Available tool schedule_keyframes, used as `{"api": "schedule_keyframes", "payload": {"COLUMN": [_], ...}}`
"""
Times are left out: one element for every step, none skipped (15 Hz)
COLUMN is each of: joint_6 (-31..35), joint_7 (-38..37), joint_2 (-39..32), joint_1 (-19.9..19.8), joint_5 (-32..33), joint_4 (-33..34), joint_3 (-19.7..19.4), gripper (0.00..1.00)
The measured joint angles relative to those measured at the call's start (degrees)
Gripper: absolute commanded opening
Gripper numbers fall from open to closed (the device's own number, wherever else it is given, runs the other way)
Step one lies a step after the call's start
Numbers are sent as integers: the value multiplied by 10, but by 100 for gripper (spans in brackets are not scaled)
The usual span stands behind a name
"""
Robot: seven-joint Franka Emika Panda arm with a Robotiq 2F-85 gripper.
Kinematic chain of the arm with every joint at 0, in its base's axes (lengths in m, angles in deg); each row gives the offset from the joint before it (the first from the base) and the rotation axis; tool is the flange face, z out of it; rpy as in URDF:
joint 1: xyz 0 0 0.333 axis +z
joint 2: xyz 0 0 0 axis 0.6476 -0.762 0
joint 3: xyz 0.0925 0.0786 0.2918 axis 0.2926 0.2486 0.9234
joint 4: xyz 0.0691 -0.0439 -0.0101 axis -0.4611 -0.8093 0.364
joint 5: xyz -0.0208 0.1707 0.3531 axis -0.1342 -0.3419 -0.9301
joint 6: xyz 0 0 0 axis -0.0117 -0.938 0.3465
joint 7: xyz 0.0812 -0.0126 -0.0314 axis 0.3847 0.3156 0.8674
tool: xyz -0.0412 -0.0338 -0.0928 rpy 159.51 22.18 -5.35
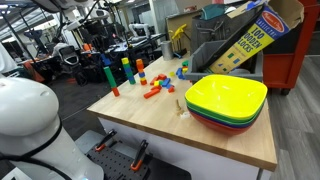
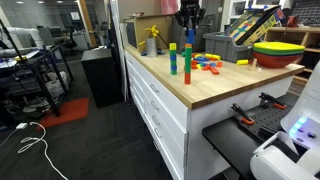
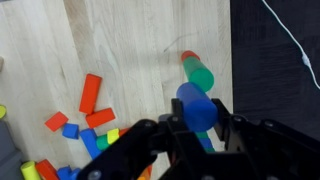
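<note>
The wrist view shows the tool [image 3: 203,128] clamping a blue cylinder [image 3: 196,104].

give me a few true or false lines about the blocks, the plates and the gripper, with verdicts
1. The gripper has its jaws shut on a blue cylinder. True.
2. A green cylinder sits on top of the blue one. False: the green cylinder is beneath the blue one, with a red cylinder under it.
3. A yellow plate tops the stack of plates. True.
4. The loose blocks lie on the floor. False: the loose blocks lie on the wooden table.
</note>
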Motion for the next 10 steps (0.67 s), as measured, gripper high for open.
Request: {"api": "schedule_keyframes", "payload": {"joint_6": [0,-1,-2,-3,-5,-6,-7,-7,-7,-7], "joint_7": [0,0,0,0,0,0,0,0,0,0], "joint_2": [0,0,0,-1,-1,-2,-3,-5,-7,-9], "joint_1": [1,2,3,3,3,3,3,3,3,3], "joint_5": [0,-1,-2,-2,-3,-3,-4,-5,-5,-7], "joint_4": [1,1,1,1,1,1,1,1,1,1], "joint_3": [0,0,0,0,0,0,0,0,-1,-1], "gripper": [8,8,8,8,8,8,8,8,8,8]}}
